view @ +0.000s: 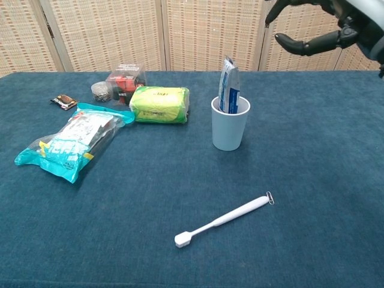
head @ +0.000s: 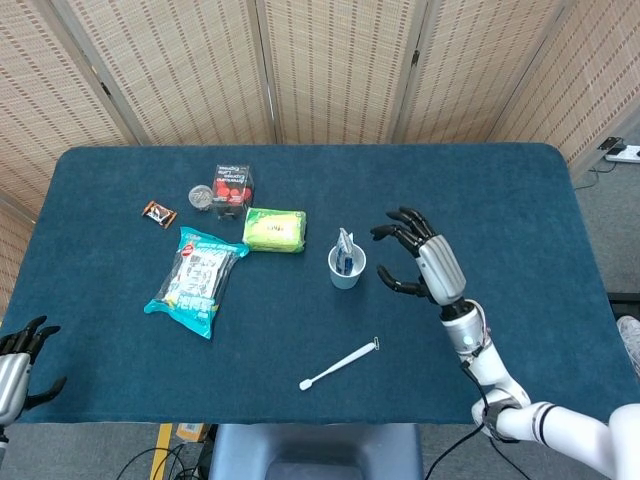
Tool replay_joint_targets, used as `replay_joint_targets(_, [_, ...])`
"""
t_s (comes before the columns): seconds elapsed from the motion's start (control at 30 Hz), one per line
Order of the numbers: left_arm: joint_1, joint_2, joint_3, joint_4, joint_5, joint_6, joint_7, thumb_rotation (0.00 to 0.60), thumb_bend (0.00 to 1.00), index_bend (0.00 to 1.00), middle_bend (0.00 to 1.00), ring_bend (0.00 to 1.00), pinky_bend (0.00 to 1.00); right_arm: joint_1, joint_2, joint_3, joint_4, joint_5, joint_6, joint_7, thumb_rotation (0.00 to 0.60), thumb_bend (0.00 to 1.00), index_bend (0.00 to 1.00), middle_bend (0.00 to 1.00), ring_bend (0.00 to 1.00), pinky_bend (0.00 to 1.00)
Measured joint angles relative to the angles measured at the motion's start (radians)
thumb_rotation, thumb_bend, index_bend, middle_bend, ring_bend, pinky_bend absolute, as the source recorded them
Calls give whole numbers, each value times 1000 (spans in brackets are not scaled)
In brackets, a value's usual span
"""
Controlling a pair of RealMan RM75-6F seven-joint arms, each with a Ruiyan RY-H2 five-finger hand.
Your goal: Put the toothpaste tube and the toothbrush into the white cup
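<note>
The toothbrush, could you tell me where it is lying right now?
The toothbrush lies flat on the table's near side, in front of the white cup, untouched.

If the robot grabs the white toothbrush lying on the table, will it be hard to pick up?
Probably a bit tricky: the toothbrush is thin and lies flat on the blue tablecloth, leaving little to grip. It looks stiff and light, so it likely won't droop, but could slide if nudged.
</note>
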Motion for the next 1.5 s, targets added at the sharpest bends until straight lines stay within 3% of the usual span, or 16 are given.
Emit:
replay_joint_targets(0.27, [-7,3,-1,-24,6,1,21,600,314,208,111,192,188,-41,143,-136,-153,-131,-11,-52,600,305,478,516,422,481])
replay_joint_targets(0.47, [-5,4,3,-34,6,5,32,600,314,208,111,192,188,-22,163,-200,-175,-167,-146,-155,600,277,478,505,418,487])
replay_joint_targets(0.57, [-3,5,4,-36,3,6,34,600,314,208,111,192,188,-4,154,-222,-167,-170,-230,-223,600,237,434,436,360,471])
replay_joint_targets(0.67, [-1,6,5,-36,1,9,33,600,314,208,111,191,188,16,135,-239,-159,-163,-318,-294,600,204,369,367,286,406])
replay_joint_targets(0.97, [11,10,11,-28,-6,16,21,600,314,208,110,191,188,58,5,-263,-96,-133,-455,-443,600,200,364,308,210,303])
replay_joint_targets(1.5, [16,9,13,-15,-8,15,9,600,315,208,110,191,188,72,-156,-265,47,-143,-449,-534,600,231,373,312,210,303])
